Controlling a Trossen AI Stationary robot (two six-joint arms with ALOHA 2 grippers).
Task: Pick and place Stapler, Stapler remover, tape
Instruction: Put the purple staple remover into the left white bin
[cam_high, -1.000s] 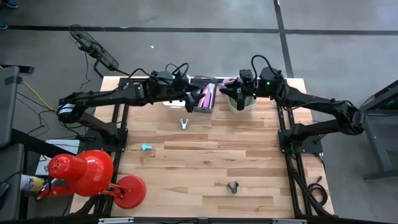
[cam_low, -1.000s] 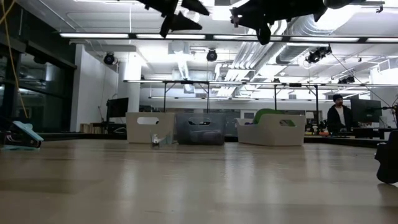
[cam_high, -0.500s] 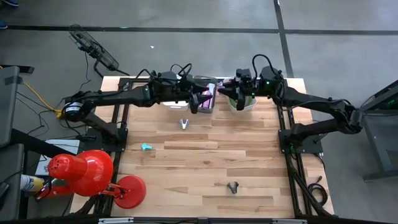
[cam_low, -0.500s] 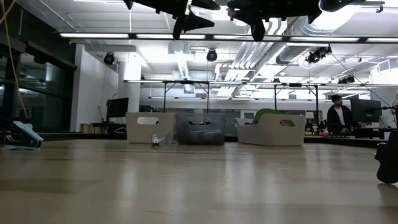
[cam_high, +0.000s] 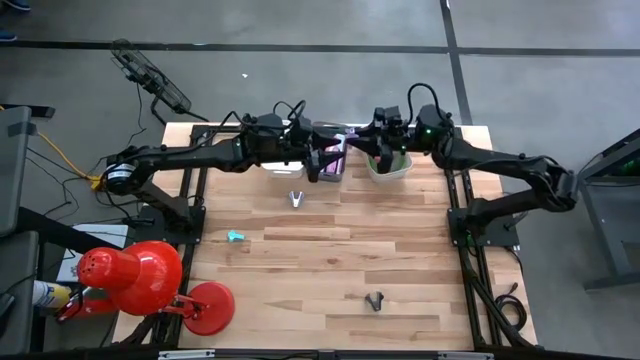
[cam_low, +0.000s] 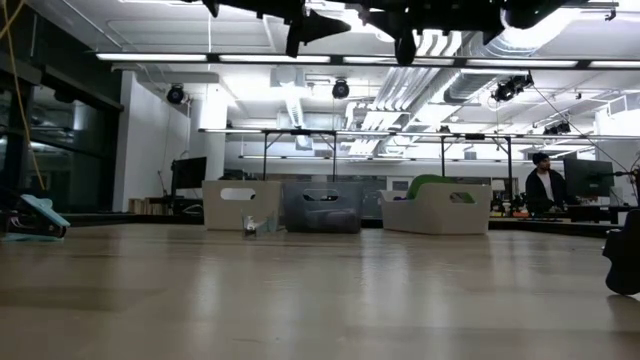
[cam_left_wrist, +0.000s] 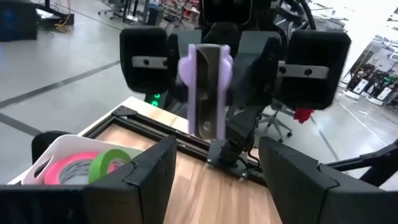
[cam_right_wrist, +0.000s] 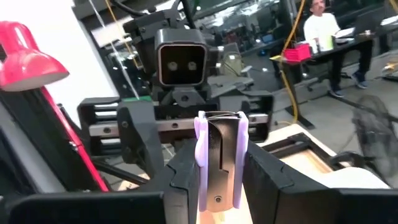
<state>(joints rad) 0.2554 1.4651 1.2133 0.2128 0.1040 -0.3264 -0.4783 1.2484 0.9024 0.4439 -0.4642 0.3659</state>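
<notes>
A lavender stapler (cam_right_wrist: 220, 163) with a dark middle sits between the fingers of my right gripper (cam_right_wrist: 221, 171), which is shut on it high above the far bins (cam_high: 362, 148). My left gripper (cam_left_wrist: 214, 171) is open and faces it from close by, over the grey middle bin (cam_high: 318, 163); its view shows the stapler (cam_left_wrist: 207, 87) head-on. Pink and green tape rolls (cam_left_wrist: 84, 165) lie in the white right bin (cam_high: 392, 168). Three staple removers rest on the table: a grey one (cam_high: 296, 198), a teal one (cam_high: 235, 236) and a dark one (cam_high: 374, 300). My right gripper pinches the stapler between its two fingers (cam_right_wrist: 186, 171), one on each lavender side (cam_right_wrist: 200, 168). The fingers reach roughly level from the table's right. The stapler is lifted clear above the bins, its end toward my left gripper.
Three bins stand in a row at the far edge: white (cam_low: 240, 205), grey (cam_low: 322, 205) and white with tape (cam_low: 437, 205). More purple shows in the grey bin (cam_high: 335, 160). A red lamp (cam_high: 135, 275) stands off the table's near left. A person (cam_low: 545, 185) stands in the room beyond.
My left gripper has moved a little toward the table's right, staying above the grey middle bin. My right gripper has barely moved, still holding the stapler, so the two grippers now face each other closely.
</notes>
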